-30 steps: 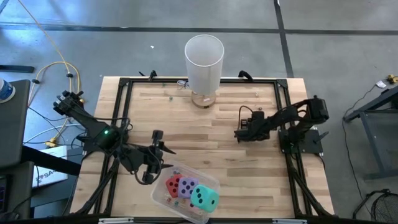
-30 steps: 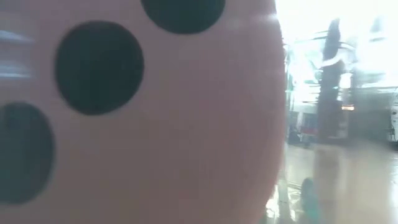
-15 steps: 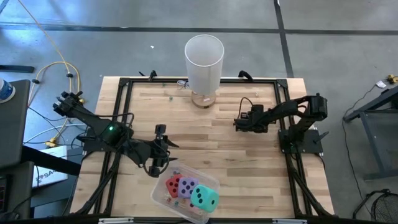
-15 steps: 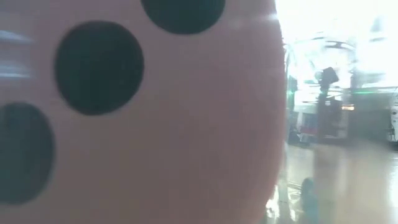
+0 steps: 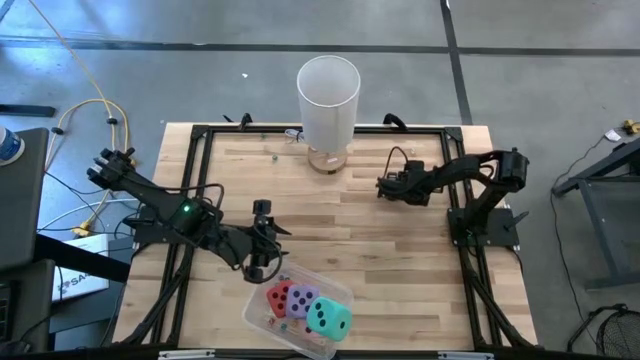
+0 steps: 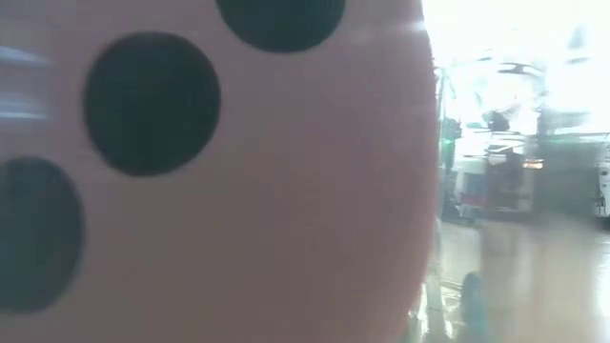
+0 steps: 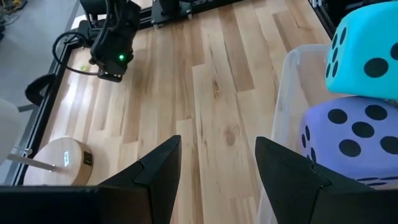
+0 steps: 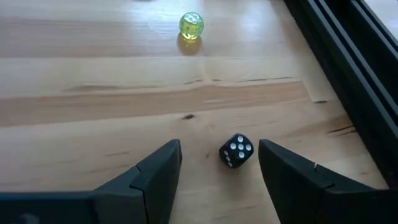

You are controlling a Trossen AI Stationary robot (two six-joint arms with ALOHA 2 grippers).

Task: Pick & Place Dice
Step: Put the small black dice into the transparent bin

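The left gripper (image 5: 262, 268) hangs just beside the far-left corner of the clear plastic box (image 5: 262, 310) at the near edge of the table (image 5: 330, 215); its fingers stand apart and hold nothing. In the box sit the red die (image 5: 279, 296), the purple die (image 5: 302, 302) and the teal die (image 5: 328, 318), touching one another in a row; one of them (image 6: 210, 191) presses so close to the low camera that it fills that view. I judge that the step in hand is the right gripper's approach to a pick from the table: the next move needs its fingers closed around the die there. The dice are cubes, so no long axis exists; the teal one lies slightly rotated. The right gripper (image 5: 384, 185) moves in farther back on the right, also open and empty, with a small black die (image 8: 236, 150) on the wood between its fingers and a tiny yellow-green bead (image 8: 191, 25) beyond
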